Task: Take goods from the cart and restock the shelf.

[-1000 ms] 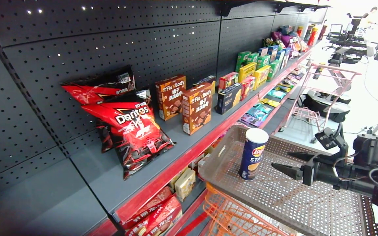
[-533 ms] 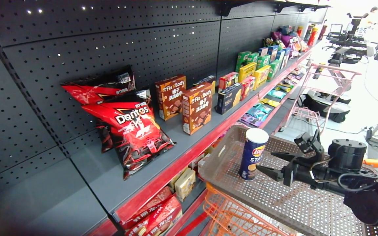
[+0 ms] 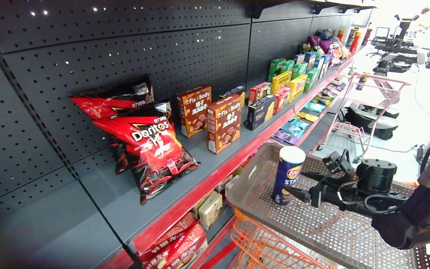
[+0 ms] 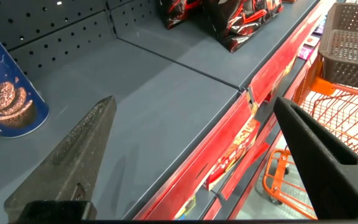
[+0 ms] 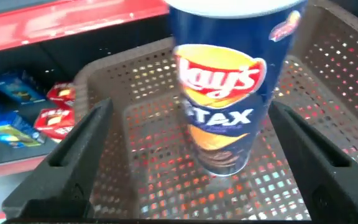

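The chips can (image 3: 287, 175), probably light, stiff and slippery, is being faced by the open right claw (image 3: 294, 181); a mid-body hold is being advised.

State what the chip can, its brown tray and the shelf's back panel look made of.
Chip can: likely cardboard tube, glossy printed wrap, white lid. Brown tray: probably matte moulded plastic, perforated. Back panel: seemingly dark painted metal pegboard.

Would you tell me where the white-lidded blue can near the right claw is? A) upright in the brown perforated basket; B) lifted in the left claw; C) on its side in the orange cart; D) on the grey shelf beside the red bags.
A: the blue can stands upright on the brown perforated basket, before the open right claw.
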Motion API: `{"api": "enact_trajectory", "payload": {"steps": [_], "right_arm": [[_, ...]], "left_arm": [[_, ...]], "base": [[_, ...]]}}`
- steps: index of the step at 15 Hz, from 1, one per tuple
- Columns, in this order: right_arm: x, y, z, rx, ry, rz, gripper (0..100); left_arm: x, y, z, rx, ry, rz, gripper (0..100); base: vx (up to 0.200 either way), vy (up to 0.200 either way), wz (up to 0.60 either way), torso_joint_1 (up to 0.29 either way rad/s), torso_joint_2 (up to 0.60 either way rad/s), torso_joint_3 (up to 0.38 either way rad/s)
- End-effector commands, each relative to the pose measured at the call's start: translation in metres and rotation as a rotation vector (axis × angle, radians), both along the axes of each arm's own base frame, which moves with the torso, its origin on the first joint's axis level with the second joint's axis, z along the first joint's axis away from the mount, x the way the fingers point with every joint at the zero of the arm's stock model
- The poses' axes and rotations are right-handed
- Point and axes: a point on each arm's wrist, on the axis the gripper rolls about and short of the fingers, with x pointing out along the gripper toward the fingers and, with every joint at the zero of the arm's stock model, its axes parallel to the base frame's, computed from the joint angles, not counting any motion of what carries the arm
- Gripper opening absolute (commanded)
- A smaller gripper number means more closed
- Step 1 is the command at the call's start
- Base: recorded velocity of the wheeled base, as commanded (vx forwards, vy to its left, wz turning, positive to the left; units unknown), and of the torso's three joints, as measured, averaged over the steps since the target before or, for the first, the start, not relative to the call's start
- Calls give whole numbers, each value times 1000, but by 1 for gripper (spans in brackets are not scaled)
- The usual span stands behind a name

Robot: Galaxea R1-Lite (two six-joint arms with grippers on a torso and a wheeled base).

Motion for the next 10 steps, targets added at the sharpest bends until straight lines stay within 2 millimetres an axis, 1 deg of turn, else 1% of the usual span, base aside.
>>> {"api": "enact_trajectory", "payload": {"steps": [1,2,3,4,8,10], "right_arm": [[16,-3,-13,-1,10,-15,100],[30,-2,-16,7,-3,-20,100],[33,-2,-18,7,-6,-23,100],[42,0,-22,7,-11,-21,100],[55,5,-38,9,3,-14,100],[64,7,-41,14,-8,-10,100]], "left_arm": [[0,0,0,0,1,0,100],[0,0,0,0,1,0,100],[0,0,0,0,1,0,100],[0,0,0,0,1,0,100],[0,0,0,1,1,0,100],[0,0,0,0,1,0,100]], "base": [[0,0,0,0,0,0],[0,0,0,0,0,0],[0,0,0,0,0,0],[0,0,0,0,0,0],[0,0,0,0,0,0],[0,0,0,0,0,0]]}}
